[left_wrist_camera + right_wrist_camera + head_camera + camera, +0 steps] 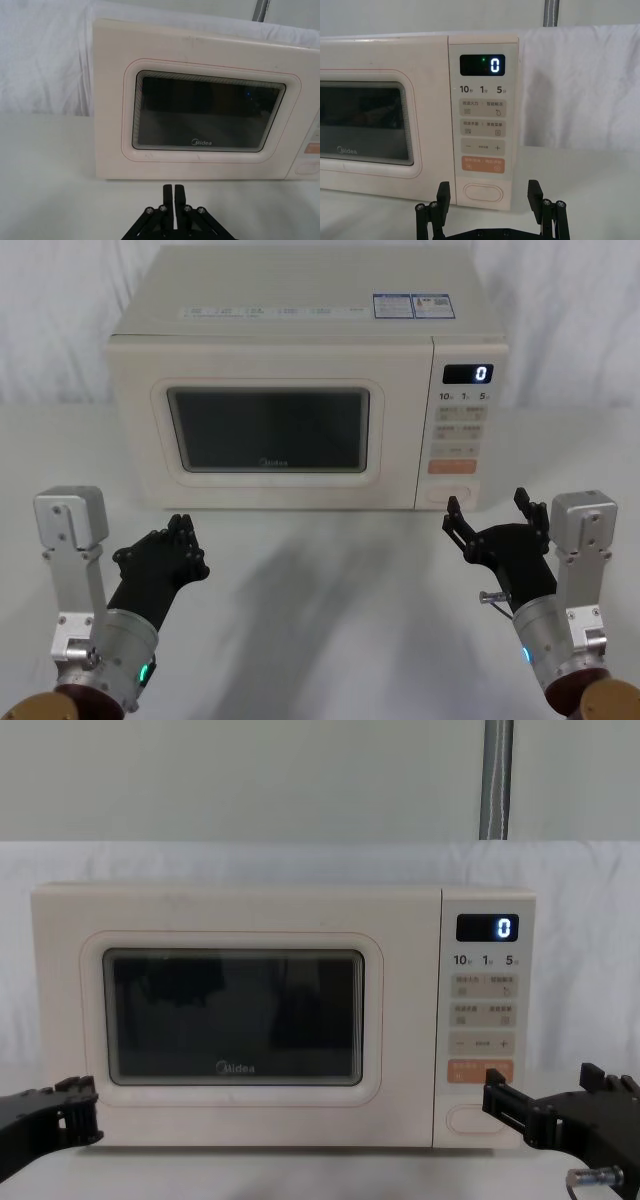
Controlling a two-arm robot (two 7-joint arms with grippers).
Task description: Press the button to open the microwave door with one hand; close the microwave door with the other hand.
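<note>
The microwave [300,380] stands on the table [330,610], straight before me, with a draped cloth [580,950] behind it. The microwave door [268,430] takes the left and middle part of its front. The control panel [463,425] is to the right of the door. On this panel the display [467,373] is at the top and the button [450,497] is at the bottom, just under the start key [452,467]. My left tool [180,540] is over the table before the left end of the door, apart from it. My right tool [495,515] is before the panel, near the button, not touching it.
</note>
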